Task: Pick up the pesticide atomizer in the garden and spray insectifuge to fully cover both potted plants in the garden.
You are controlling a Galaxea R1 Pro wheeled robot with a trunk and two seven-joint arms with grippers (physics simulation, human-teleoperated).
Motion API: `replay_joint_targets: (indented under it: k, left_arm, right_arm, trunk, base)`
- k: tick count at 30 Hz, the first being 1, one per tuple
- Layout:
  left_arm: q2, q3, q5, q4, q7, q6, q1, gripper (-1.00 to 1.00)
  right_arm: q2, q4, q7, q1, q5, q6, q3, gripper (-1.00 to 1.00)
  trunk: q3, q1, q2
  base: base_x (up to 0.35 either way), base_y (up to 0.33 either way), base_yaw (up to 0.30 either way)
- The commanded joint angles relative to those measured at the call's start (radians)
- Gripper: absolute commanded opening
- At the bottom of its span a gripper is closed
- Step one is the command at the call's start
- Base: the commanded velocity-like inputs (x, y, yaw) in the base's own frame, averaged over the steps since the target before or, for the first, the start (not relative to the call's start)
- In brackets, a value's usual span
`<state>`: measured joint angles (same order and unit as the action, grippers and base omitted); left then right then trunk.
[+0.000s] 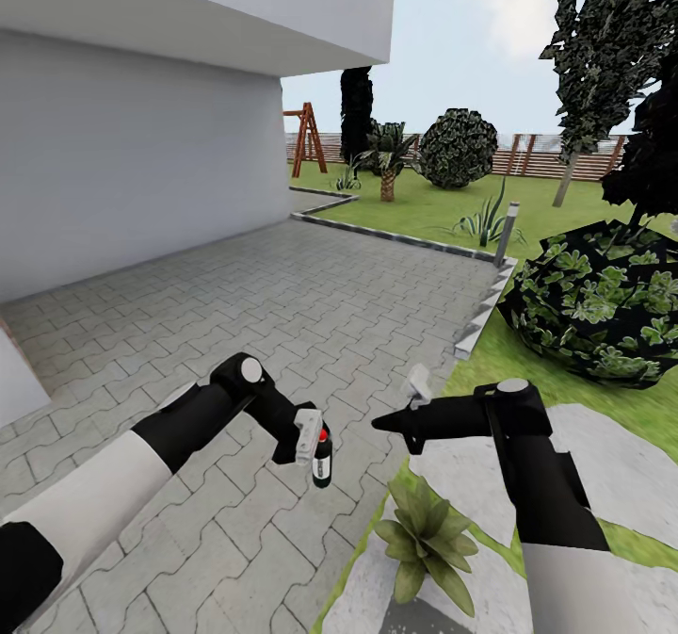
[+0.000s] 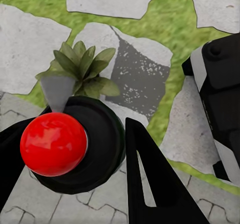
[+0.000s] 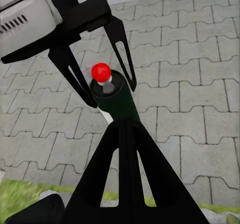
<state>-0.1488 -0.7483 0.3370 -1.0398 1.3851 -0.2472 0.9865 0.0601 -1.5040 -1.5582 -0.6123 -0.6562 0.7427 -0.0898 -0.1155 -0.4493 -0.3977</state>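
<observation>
The left end effector (image 1: 315,453) clamps the pesticide atomizer (image 1: 322,460); the right end effector (image 1: 395,422) looks closed, empty.

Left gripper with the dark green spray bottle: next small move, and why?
Probably swing the left gripper right, toward the low olive-green rosette plant. It holds the dark green spray bottle over grey paving, while the plant sits beside it at the stepping stones' edge, so a spray from here would likely fall short.
</observation>
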Motion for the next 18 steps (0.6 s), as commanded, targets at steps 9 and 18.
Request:
replay_joint_targets:
  k: [9,18]
  left_arm:
    - [0.003,-0.003,0.003,-0.002,0.002,-0.010,0.002,-1.00]
    - [0.071,-0.006,0.005,-0.002,0.002,-0.010,0.001,-1.00]
  right_arm:
    - [0.001,-0.001,-0.008,-0.001,-0.010,0.010,0.001,-1.00]
    - [0.001,-0.001,-0.008,-0.002,-0.010,0.010,0.001,-1.00]
  trunk:
    - [-0.002,-0.001,-0.002]
    - [-0.002,-0.001,-0.002]
  base:
    - [0.000,0.000,0.000]
    - [0.000,0.000,0.000]
